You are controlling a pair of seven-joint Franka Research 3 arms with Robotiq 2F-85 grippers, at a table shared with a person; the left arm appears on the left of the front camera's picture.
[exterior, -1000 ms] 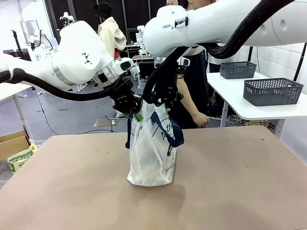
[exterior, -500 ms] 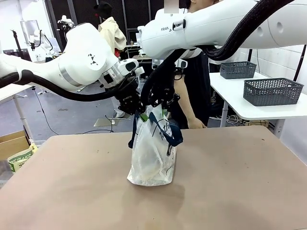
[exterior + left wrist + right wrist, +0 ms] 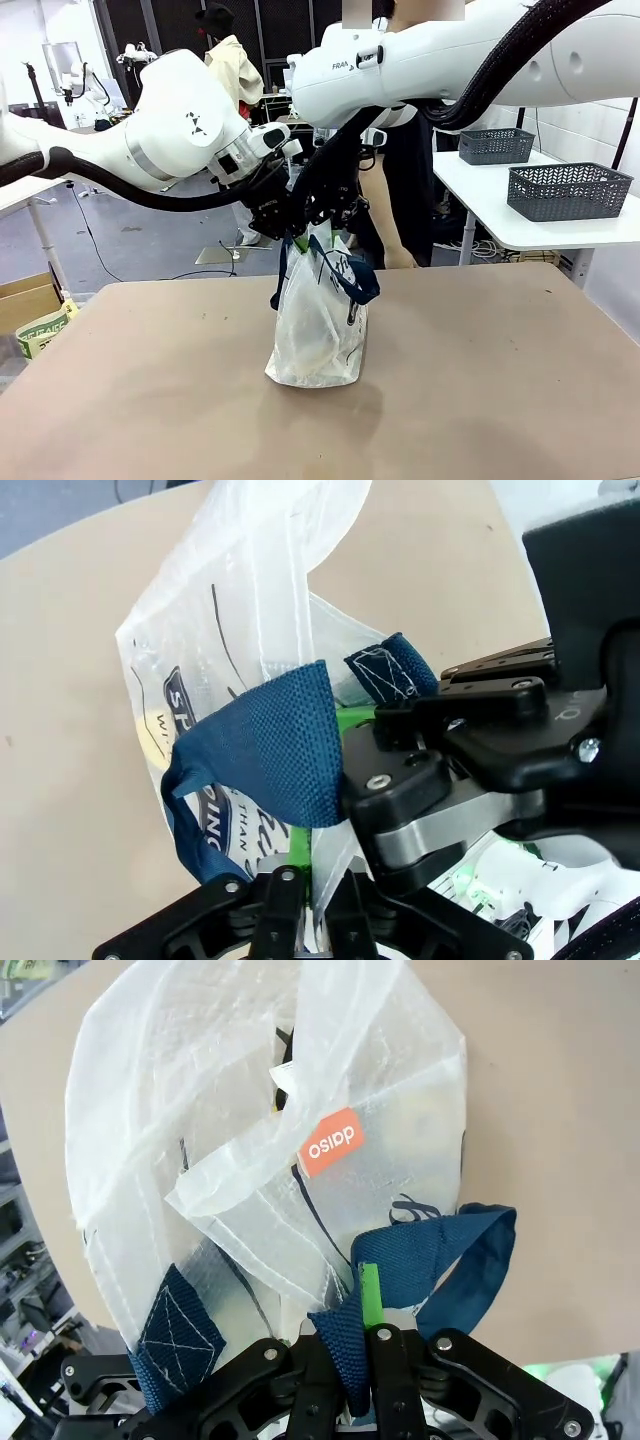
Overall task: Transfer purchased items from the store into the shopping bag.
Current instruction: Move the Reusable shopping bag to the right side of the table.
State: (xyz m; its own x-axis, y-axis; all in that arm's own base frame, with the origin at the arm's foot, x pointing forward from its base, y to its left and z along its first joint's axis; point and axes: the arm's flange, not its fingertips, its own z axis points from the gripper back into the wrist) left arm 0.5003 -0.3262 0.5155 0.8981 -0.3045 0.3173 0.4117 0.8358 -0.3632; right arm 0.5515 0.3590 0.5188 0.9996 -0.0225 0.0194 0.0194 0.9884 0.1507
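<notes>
Both grippers meet above the shopping bag (image 3: 318,335), which stands on the tan table (image 3: 500,400) at centre frame. The left gripper (image 3: 285,228) has its fingers closed on the bag's whitish rim. The right gripper (image 3: 325,225) clamps a navy strap (image 3: 400,1255). The translucent wall blurs the contents, save an orange tag (image 3: 331,1142). A person (image 3: 400,200) stands half hidden behind the arms. At right, two grey lattice baskets (image 3: 569,190) sit on a white side table (image 3: 520,230).
</notes>
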